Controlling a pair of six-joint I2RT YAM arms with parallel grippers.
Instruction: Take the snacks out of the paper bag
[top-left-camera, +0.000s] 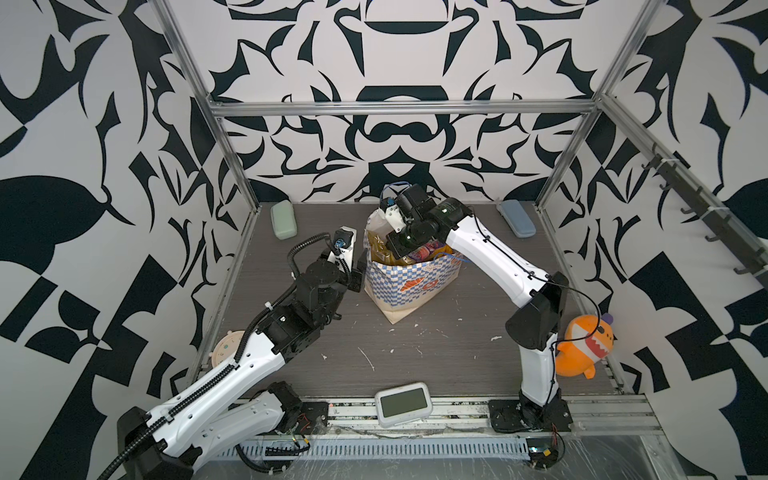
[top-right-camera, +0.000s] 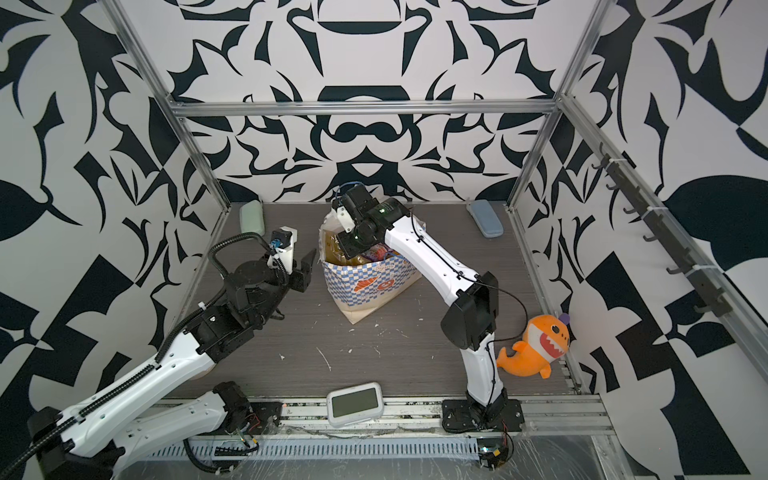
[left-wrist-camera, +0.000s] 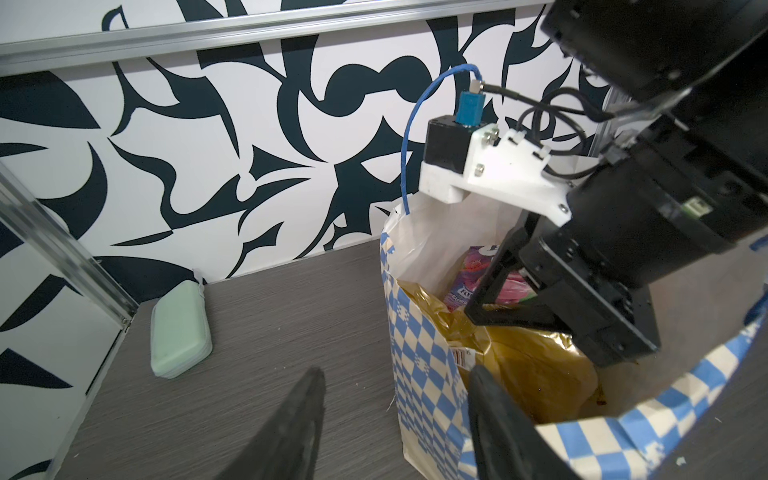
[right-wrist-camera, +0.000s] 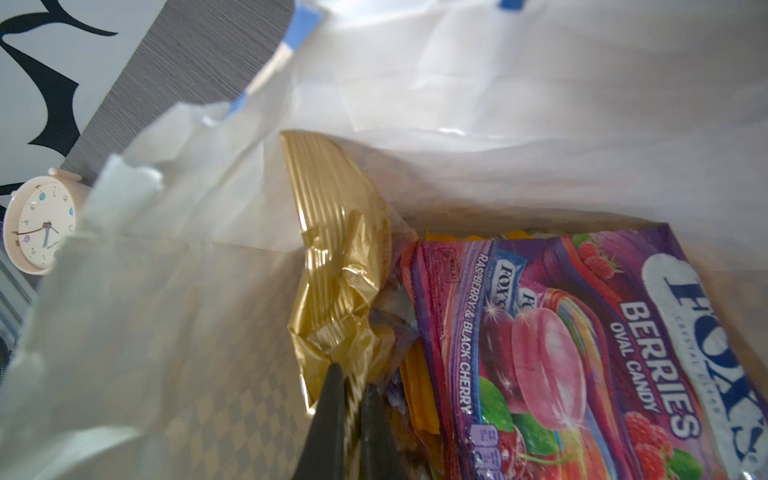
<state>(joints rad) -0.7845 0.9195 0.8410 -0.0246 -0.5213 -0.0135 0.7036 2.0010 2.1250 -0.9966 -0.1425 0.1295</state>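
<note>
Snacks that I can see all sit inside the paper bag (top-left-camera: 409, 286), none on the table (top-left-camera: 415, 353). My right pincer (right-wrist-camera: 351, 384) is down in the bag's mouth, closed on the ribbed seal strip of a gold packet (right-wrist-camera: 336, 266). I judge that strip the best hold, since it is flat and stiffer than the rest, while the body is thin, crinkled foil, glossy and likely slippery, light, with loose contents that can shift. The gold packet stands on edge against the bag's white inner wall. Its seal is uppermost and its long axis seems to run up toward the mouth, so a straight pull upward should suit it. Just beside it leans the purple FOX'S Berries packet (right-wrist-camera: 582, 332), broad face toward my camera, its print running along its length. It looks equally soft and slick, and its top seam is the place to pinch. Outward, the bag is upright near the middle of the table. Being light paper, it may rise or tip with the packet. My left pincer (top-right-camera: 306, 269) is open, empty, close against the bag's near wall, well placed to steady it.
</note>
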